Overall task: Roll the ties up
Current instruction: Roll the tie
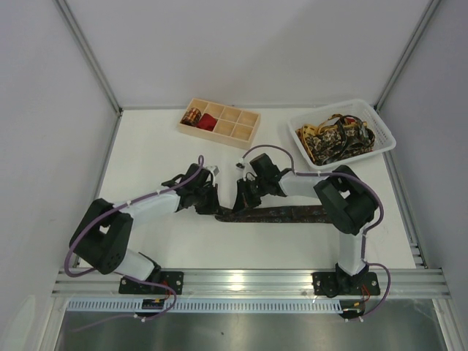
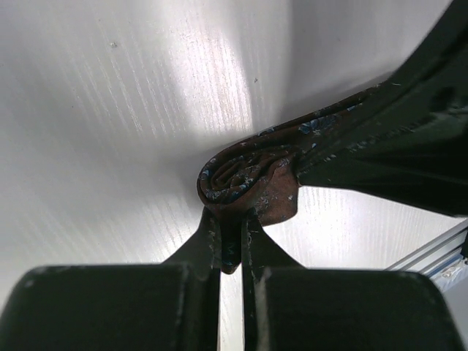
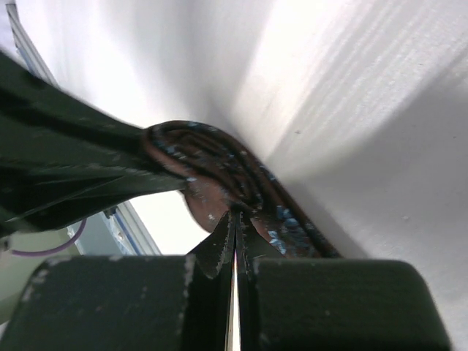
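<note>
Left arm: elbow folded back low near its base, forearm stretched out to the right and forward. Left end effector: pointing right, fingers drawn nearly together, pinching a fold at the coiled end of the tie. Right arm: standing upright from its base, bent sharply at the elbow, forearm laid out to the left. Right end effector: facing the left one, just beside it, fingertips pressed fully together, set against the same coil.
</note>
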